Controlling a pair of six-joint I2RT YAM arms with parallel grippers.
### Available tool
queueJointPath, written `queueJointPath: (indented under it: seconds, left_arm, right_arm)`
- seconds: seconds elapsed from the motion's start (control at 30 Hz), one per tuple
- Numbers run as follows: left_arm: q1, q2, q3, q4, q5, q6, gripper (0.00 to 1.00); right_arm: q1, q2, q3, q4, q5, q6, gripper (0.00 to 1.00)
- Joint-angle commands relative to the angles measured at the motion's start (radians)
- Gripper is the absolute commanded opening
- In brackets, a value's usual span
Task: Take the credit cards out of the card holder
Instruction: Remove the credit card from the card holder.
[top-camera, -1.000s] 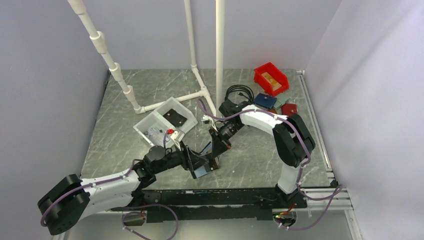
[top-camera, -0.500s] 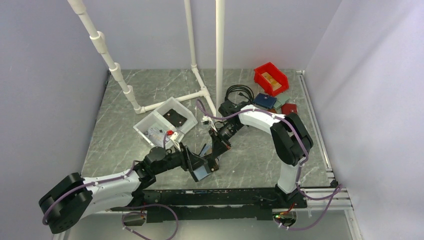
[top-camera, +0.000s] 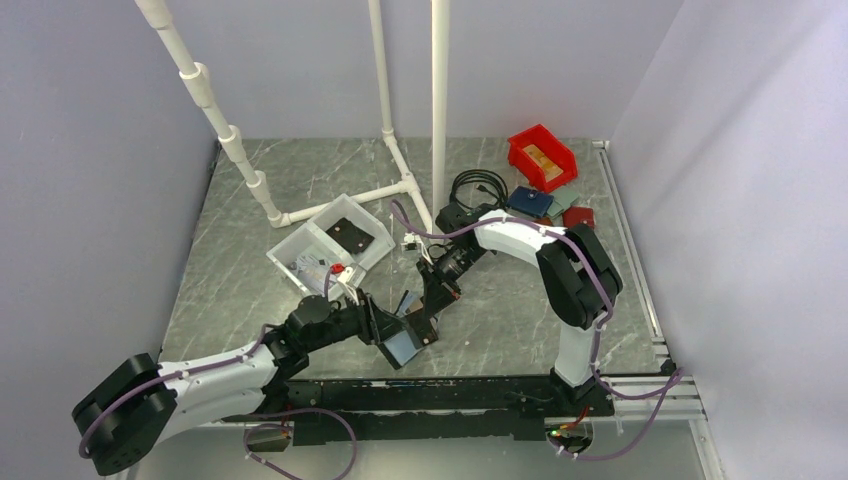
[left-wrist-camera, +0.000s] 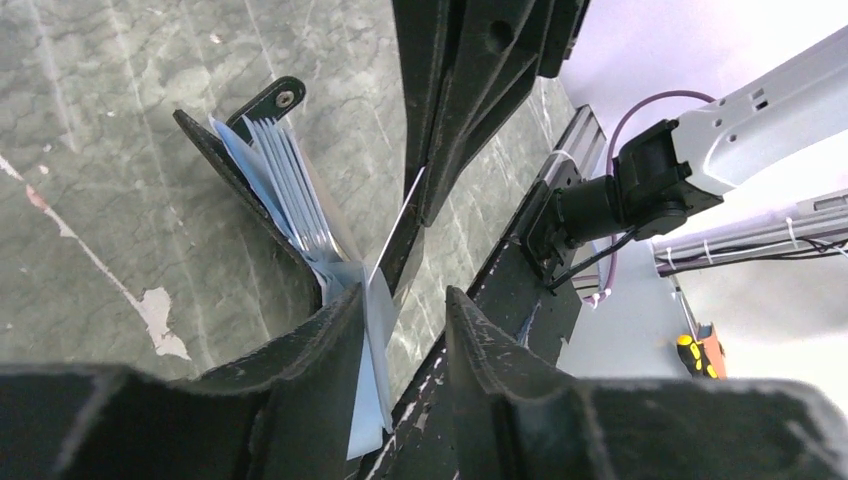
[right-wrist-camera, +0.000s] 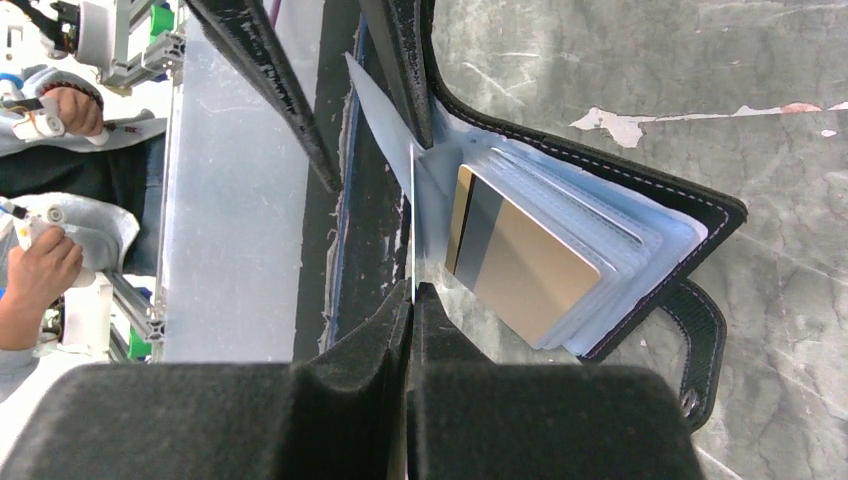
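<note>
The black card holder (top-camera: 405, 346) stands open on edge between my two grippers, near the table's front. In the right wrist view its clear sleeves fan out with a gold-tan credit card (right-wrist-camera: 525, 268) in the top one. My right gripper (right-wrist-camera: 412, 292) is shut on a thin pale sheet seen edge-on; I cannot tell whether it is a card or a sleeve. My left gripper (left-wrist-camera: 403, 300) stands open, and a pale blue sleeve (left-wrist-camera: 372, 380) lies against the inside of one finger. The holder's snap tab (left-wrist-camera: 268, 102) points away.
A white bin (top-camera: 318, 240) sits just behind the left arm. White pipes (top-camera: 400, 172) rise at the back. A red bin (top-camera: 542, 156), a dark blue wallet (top-camera: 530, 201), a red-brown wallet (top-camera: 578, 216) and a black cable (top-camera: 478, 184) lie at the back right.
My left gripper's jaws have narrowed around the holder's near side. The holder and left wrist have shifted slightly toward the front left. The right gripper stays shut in place.
</note>
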Motion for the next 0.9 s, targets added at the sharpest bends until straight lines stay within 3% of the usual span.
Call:
queueJointPath:
  seconds: [0.0, 0.13, 0.37, 0.63, 0.87]
  left_arm:
    - [0.002, -0.025, 0.0, -0.036, -0.021, 0.021, 0.37]
    - [0.003, -0.023, 0.002, -0.073, -0.044, 0.024, 0.2]
    - [0.003, -0.019, 0.015, -0.168, -0.103, 0.018, 0.08]
    - [0.01, -0.02, 0.039, -0.309, -0.188, 0.004, 0.0]
    - [0.052, 0.03, 0.103, -0.417, -0.213, 0.021, 0.0]
  right_arm:
    - [0.002, 0.005, 0.038, -0.002, -0.013, -0.023, 0.0]
    - [0.002, 0.013, 0.038, 0.005, -0.003, -0.014, 0.0]
    - [0.002, 0.009, 0.027, 0.05, 0.049, 0.032, 0.0]
    - [0.002, -0.008, 0.024, 0.062, 0.095, 0.041, 0.0]
    - [0.002, -0.058, 0.027, 0.044, 0.156, 0.007, 0.0]
